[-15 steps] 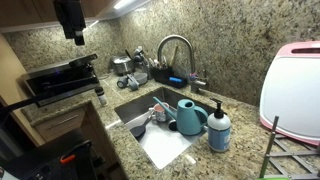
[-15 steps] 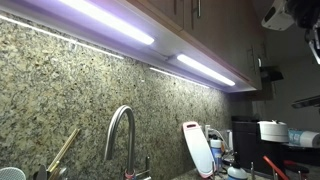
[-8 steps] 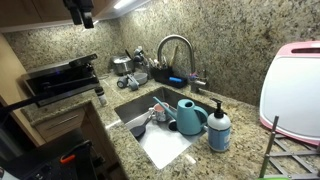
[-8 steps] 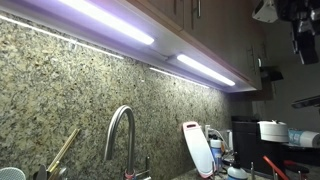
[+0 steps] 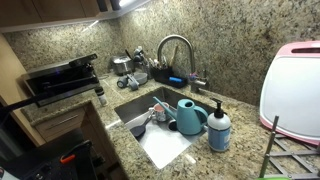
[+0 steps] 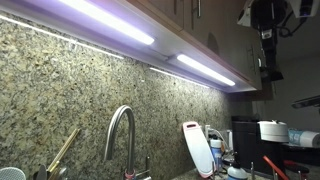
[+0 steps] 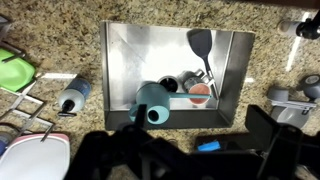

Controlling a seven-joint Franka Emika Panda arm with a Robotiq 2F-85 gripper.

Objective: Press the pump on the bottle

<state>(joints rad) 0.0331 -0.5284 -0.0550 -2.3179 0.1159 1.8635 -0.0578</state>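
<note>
The blue-grey bottle (image 5: 219,133) stands on the granite counter at the sink's near right corner, beside a teal watering can (image 5: 189,116). Its black pump (image 5: 216,108) points up, untouched. From above in the wrist view, the bottle (image 7: 80,90) and its pump (image 7: 69,102) lie left of the sink. My gripper (image 7: 190,150) is high over the counter's edge, far from the bottle, open with nothing between its dark fingers (image 7: 268,128). In an exterior view the gripper (image 6: 267,40) hangs near the upper cabinets; it is almost out of the frame that shows the sink.
The steel sink (image 7: 125,45) holds a black spatula (image 7: 199,43), cups and the watering can (image 7: 152,105). A curved faucet (image 5: 177,45) rises behind it. A pink-rimmed cutting board (image 5: 292,90) and a dish rack (image 5: 290,155) stand right of the bottle. A dark tray (image 5: 60,78) sits left.
The arm has risen almost out of the top of the sink view and shifted left along the cabinets in the other exterior view. The jaws stay open; bottle and can are unmoved.
</note>
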